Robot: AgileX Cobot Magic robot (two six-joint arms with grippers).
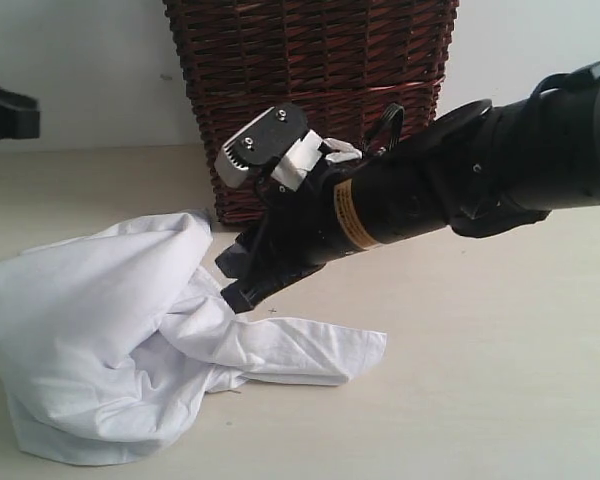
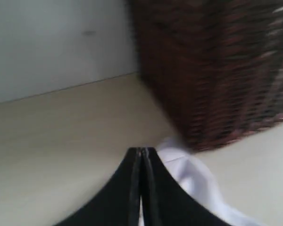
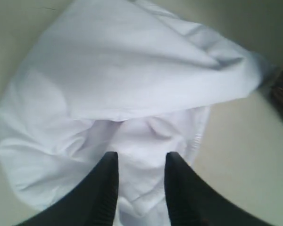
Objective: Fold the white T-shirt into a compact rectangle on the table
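Observation:
The white T-shirt [image 1: 110, 330] lies crumpled in a loose heap on the table [image 1: 480, 380], at the left front, with one flap stretching right. My right gripper [image 1: 232, 283] reaches in from the right and hovers at the heap's right edge. In the right wrist view it [image 3: 141, 157] is open, its two black fingers apart over bunched shirt fabric [image 3: 132, 80], with nothing pinched between them. My left gripper [image 2: 142, 150] is shut and empty, above the table with a corner of the shirt [image 2: 193, 179] beside it. No lettering shows on the shirt.
A dark brown wicker basket [image 1: 310, 90] stands at the back, just behind the shirt and the right arm. It fills one side of the left wrist view [image 2: 217, 70]. Part of the left arm [image 1: 5, 115] shows at the far left edge. Pale wall behind.

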